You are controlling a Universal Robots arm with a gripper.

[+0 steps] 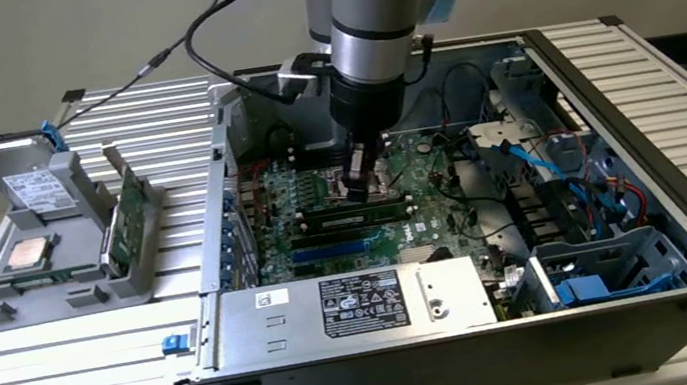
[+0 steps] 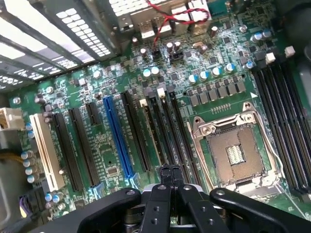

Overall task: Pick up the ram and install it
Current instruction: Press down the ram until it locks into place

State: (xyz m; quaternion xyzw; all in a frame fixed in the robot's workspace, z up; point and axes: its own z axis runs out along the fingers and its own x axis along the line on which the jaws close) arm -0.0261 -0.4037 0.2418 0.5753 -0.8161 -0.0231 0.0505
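Observation:
A dark-green ram stick (image 1: 354,217) sits lengthwise in a black slot on the motherboard (image 1: 316,191), inside the open computer case. My gripper (image 1: 361,176) hangs just above and behind it, and its fingers are together with nothing between them. In the wrist view, the shut gripper (image 2: 170,171) points down at the row of long black slots (image 2: 163,131) beside the open processor socket (image 2: 238,153). A green expansion card stands on edge in the grey holder (image 1: 73,281) at the exterior view's left, outside the case.
The holder also carries a square silver processor (image 1: 29,255) and a drive (image 1: 32,181). A silver power supply (image 1: 360,306) fills the case's near side. Blue and red cables (image 1: 584,179) and a drive cage (image 1: 604,272) crowd the exterior view's right.

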